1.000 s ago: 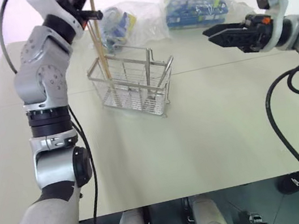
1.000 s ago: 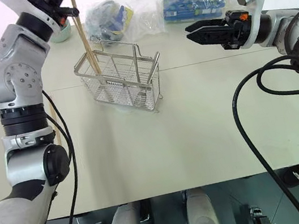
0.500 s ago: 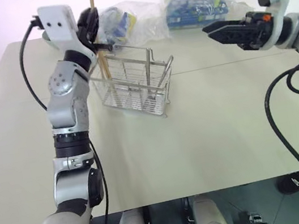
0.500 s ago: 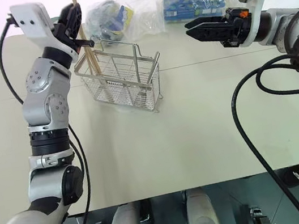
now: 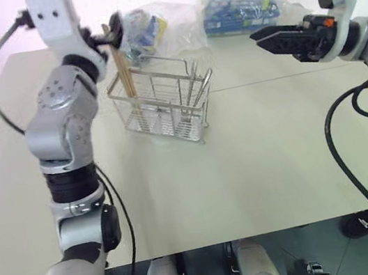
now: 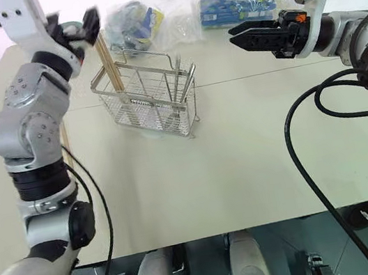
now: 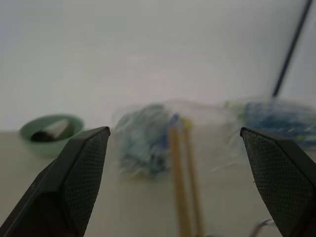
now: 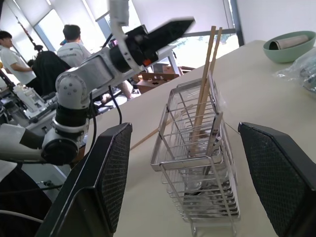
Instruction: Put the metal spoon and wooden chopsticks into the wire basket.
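The left gripper (image 7: 175,168) is now standing with its fingers wide apart, having let go of the chopsticks (image 6: 110,68) it was clamping a second ago; they are leaning upright inside the basket (image 6: 149,99), beside the spoon (image 6: 177,90). The right gripper (image 6: 241,35) is hanging apart, empty, well right. Another chopstick still lies on the table, so the task isn't finished yet.

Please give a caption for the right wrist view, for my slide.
Wooden chopsticks standing in the wire basket, the open left gripper above.
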